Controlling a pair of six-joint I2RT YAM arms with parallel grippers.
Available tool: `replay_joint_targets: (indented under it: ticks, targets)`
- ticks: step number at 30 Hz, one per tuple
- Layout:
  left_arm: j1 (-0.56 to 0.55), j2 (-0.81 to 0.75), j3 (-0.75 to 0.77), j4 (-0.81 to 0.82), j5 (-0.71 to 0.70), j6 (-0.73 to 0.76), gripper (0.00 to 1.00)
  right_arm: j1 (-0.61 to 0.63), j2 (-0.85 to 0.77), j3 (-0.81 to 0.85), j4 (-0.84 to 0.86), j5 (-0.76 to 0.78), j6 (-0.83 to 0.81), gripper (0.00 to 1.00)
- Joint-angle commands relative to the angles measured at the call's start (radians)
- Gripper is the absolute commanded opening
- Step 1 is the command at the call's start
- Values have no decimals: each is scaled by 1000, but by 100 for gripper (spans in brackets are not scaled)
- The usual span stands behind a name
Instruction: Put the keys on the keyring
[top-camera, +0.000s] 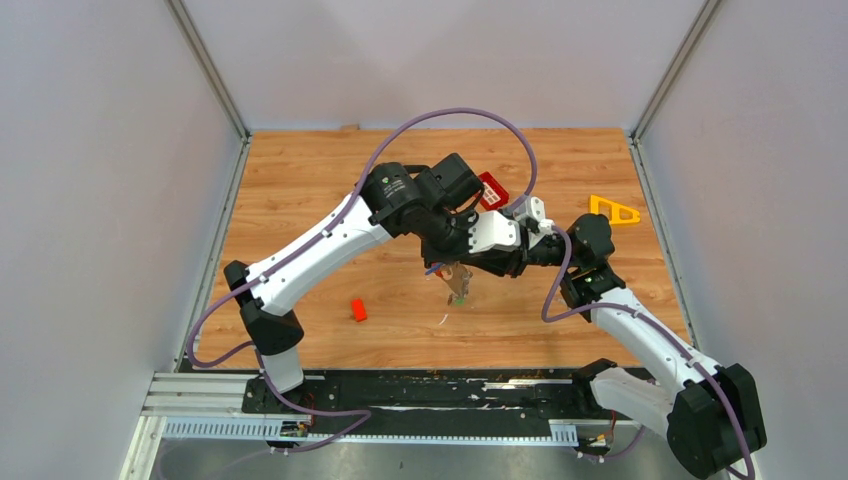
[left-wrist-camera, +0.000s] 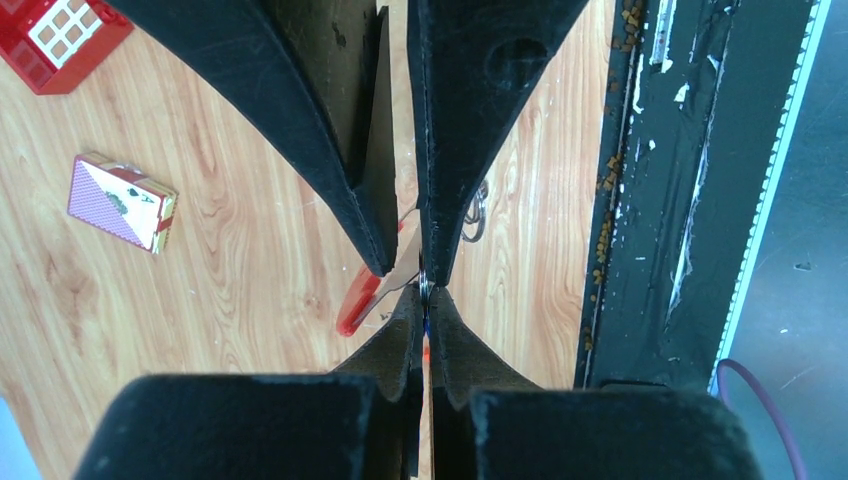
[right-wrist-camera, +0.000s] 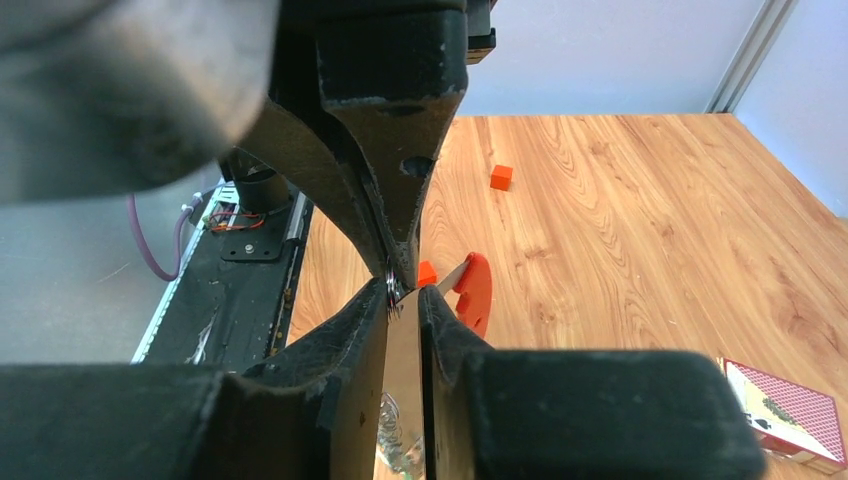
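Note:
My two grippers meet tip to tip above the middle of the table. My right gripper (right-wrist-camera: 403, 297) (top-camera: 472, 266) is closing on the keyring's flat fob, whose glossy red piece (right-wrist-camera: 475, 290) (left-wrist-camera: 357, 306) sticks out sideways. The small metal ring (left-wrist-camera: 425, 290) (right-wrist-camera: 390, 285) sits right at the touching tips. My left gripper (left-wrist-camera: 425, 297) (top-camera: 452, 262) is shut on something thin; only a sliver of blue (left-wrist-camera: 427, 325) shows between its pads, seemingly the blue key. A green-headed key (top-camera: 458, 296) hangs below the grippers. A loose silver piece (top-camera: 443, 319) (left-wrist-camera: 475, 215) lies on the wood underneath.
A small red block (top-camera: 358, 310) (right-wrist-camera: 501, 177) lies left of the grippers. A red gridded tray (top-camera: 492, 190) (left-wrist-camera: 55, 40) is behind the arms, a yellow triangular piece (top-camera: 613, 210) at the back right. A playing-card box (left-wrist-camera: 122, 200) (right-wrist-camera: 790, 412) lies on the wood. The black base rail (left-wrist-camera: 690, 200) runs along the near edge.

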Motion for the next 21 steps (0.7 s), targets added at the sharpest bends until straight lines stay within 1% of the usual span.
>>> replay_joint_targets:
  ticks: [1, 11, 13, 16, 21]
  targets:
    - [-4, -57, 14, 62, 32, -8, 0, 7, 8, 25, -16, -5, -26, 17]
    - [-3, -68, 8, 97, 51, -19, 0, 14, 3, 38, -50, -10, -46, 2]
    - [-4, -83, -8, 117, 54, -19, 0, 13, -4, 46, -64, -7, -53, 1]
    - [-3, -115, -47, 155, 60, -16, 0, 11, -19, 50, -69, -2, -52, 4]
    - [-2, -151, -99, 199, 71, -14, 0, 3, -31, 59, -61, -1, -24, 15]
